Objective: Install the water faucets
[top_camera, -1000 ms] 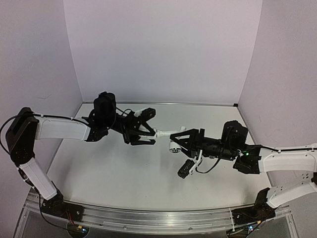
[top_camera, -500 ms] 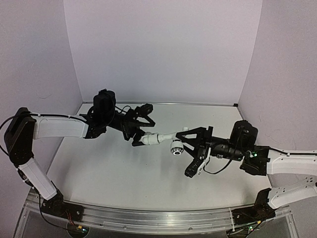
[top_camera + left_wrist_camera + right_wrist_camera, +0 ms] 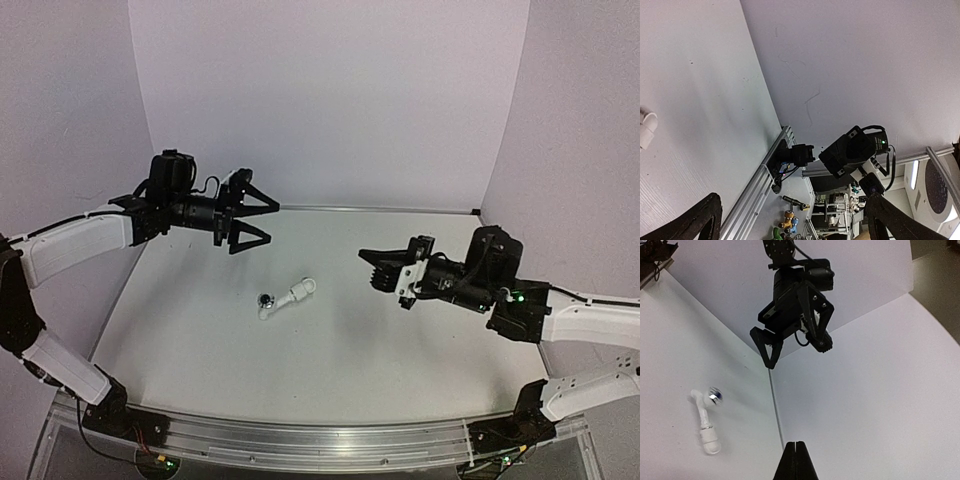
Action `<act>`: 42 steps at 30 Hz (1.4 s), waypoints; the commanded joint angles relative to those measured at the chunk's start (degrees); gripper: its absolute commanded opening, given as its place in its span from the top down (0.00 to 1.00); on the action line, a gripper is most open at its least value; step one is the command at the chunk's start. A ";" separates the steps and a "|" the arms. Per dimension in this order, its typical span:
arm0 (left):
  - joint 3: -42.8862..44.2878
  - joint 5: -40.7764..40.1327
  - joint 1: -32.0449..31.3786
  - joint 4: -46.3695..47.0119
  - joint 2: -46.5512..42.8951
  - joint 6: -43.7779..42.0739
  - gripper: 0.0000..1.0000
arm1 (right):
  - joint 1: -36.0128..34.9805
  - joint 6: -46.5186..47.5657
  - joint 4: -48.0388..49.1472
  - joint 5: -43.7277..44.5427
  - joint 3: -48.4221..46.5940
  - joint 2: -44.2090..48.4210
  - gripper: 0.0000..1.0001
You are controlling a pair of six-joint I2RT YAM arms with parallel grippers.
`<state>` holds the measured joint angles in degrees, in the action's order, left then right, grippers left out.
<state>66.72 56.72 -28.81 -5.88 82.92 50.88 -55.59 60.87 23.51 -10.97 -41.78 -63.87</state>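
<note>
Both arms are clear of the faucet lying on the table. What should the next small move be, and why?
Probably draw both arms back toward their bases. The water faucet lies on the table as what looks like one joined piece, and neither arm holds it: the left gripper hangs open, apart from it, and the right gripper has its fingers shut on nothing.

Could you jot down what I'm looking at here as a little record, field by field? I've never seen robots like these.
Object: small white plastic tap with round knob, lying on its side
Where: middle of the white table, between the two arms
Left gripper: jaws wide open, empty
Right gripper: jaws shut, empty
Contact: neither arm touches the tap
</note>
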 commanded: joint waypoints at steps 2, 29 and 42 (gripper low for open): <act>1.97 -10.70 0.86 -13.69 1.51 -9.99 0.00 | 0.43 -9.58 -4.89 4.23 -3.35 -2.44 0.61; 7.39 -41.74 14.09 -36.49 -3.69 -28.72 0.00 | 36.40 -45.88 -41.60 -1.92 -32.32 -17.75 0.02; -0.40 -54.11 18.37 -40.37 -10.63 -27.69 0.00 | 51.66 -54.20 -34.55 -6.36 -21.26 -10.42 0.02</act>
<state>68.93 6.84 -10.46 -44.10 73.51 22.74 -4.46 10.44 -14.25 -15.23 -66.87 -77.47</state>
